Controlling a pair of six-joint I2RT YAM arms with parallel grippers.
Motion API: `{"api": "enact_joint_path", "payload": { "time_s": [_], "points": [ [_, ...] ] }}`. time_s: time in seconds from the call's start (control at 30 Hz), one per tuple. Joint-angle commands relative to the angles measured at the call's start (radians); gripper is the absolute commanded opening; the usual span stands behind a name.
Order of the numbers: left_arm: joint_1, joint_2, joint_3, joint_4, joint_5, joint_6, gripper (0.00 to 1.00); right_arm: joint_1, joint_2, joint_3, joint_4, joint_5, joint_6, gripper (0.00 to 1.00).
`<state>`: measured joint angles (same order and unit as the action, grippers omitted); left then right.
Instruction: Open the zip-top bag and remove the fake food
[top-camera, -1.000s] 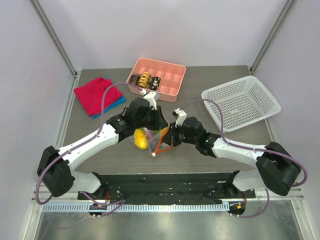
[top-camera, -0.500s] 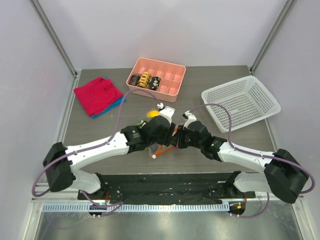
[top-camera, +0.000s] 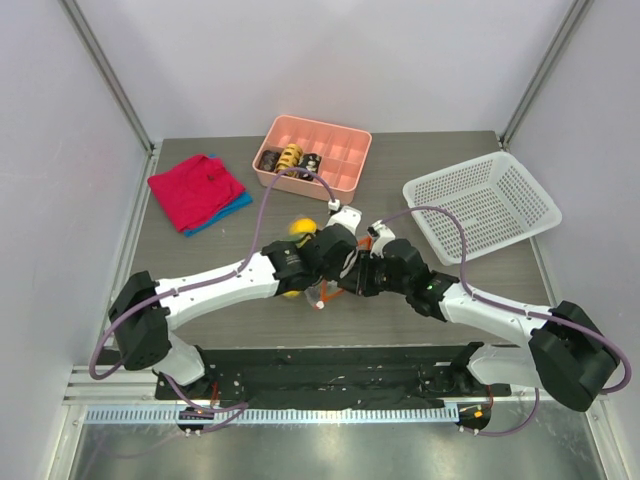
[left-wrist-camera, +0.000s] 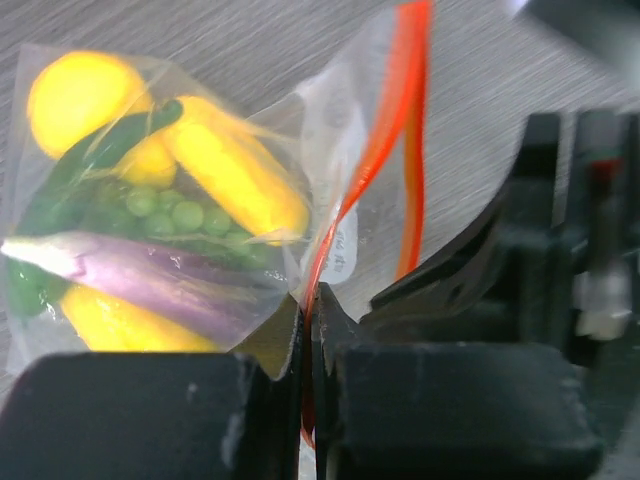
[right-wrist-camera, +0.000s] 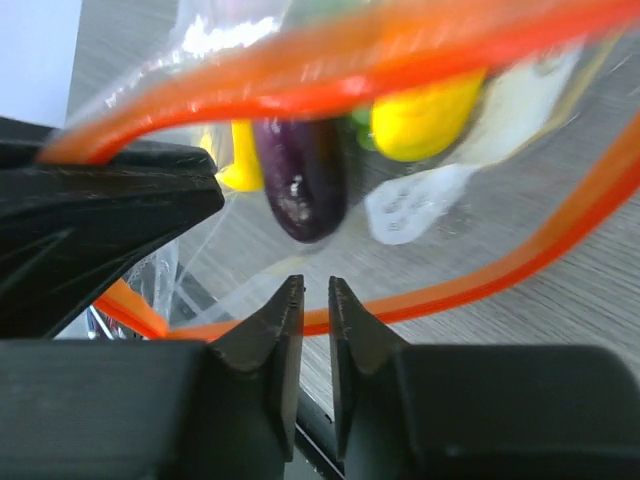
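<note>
The zip-top bag (left-wrist-camera: 300, 130) lies on the table, clear, with an orange-red zipper strip. The fake food (left-wrist-camera: 150, 220) is inside: yellow pieces, a purple eggplant (right-wrist-camera: 303, 180), green grapes and a long green vegetable. My left gripper (left-wrist-camera: 308, 300) is shut on one zipper strip. My right gripper (right-wrist-camera: 309, 295) is slightly open by the other strip (right-wrist-camera: 480, 270), and the bag's mouth gapes between them. In the top view both grippers, left (top-camera: 322, 288) and right (top-camera: 345, 283), meet at the table's middle and hide most of the bag (top-camera: 318, 297). A yellow piece (top-camera: 291, 293) shows under the left arm.
A pink compartment tray (top-camera: 340, 160) with black and yellow patterned rolls stands at the back. A white mesh basket (top-camera: 480, 205) is at the right. A red cloth (top-camera: 195, 188) on a blue one lies at the back left. Another yellow piece (top-camera: 300, 226) shows by the left wrist.
The left arm has turned and moved lower over the bag, closing its gripper. The bag is now mostly hidden under the two wrists.
</note>
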<state>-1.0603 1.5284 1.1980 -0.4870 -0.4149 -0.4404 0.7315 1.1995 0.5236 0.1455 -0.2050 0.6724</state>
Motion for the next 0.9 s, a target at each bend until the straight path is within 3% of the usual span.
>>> {"api": "enact_joint_path", "payload": {
  "time_s": [0.0, 0.3, 0.47, 0.67, 0.87],
  "points": [
    [-0.004, -0.014, 0.078, 0.028, 0.030, -0.044, 0.00, 0.002, -0.002, 0.039, 0.072, -0.056, -0.062, 0.27],
    [-0.004, -0.001, 0.112, 0.024, 0.030, -0.110, 0.00, 0.002, 0.101, 0.138, 0.003, 0.173, -0.200, 0.48],
    [-0.004, -0.045, 0.071, 0.062, 0.085, -0.130, 0.00, 0.002, 0.170, 0.139, 0.078, 0.181, -0.243, 0.60],
    [-0.006, -0.070, 0.029, 0.123, 0.145, -0.126, 0.00, 0.003, 0.273, 0.130, 0.184, 0.200, -0.264, 0.66],
    [-0.007, -0.062, -0.020, 0.179, 0.179, -0.156, 0.00, 0.003, 0.385, 0.092, 0.391, 0.240, -0.263, 0.74]
  ]
}}
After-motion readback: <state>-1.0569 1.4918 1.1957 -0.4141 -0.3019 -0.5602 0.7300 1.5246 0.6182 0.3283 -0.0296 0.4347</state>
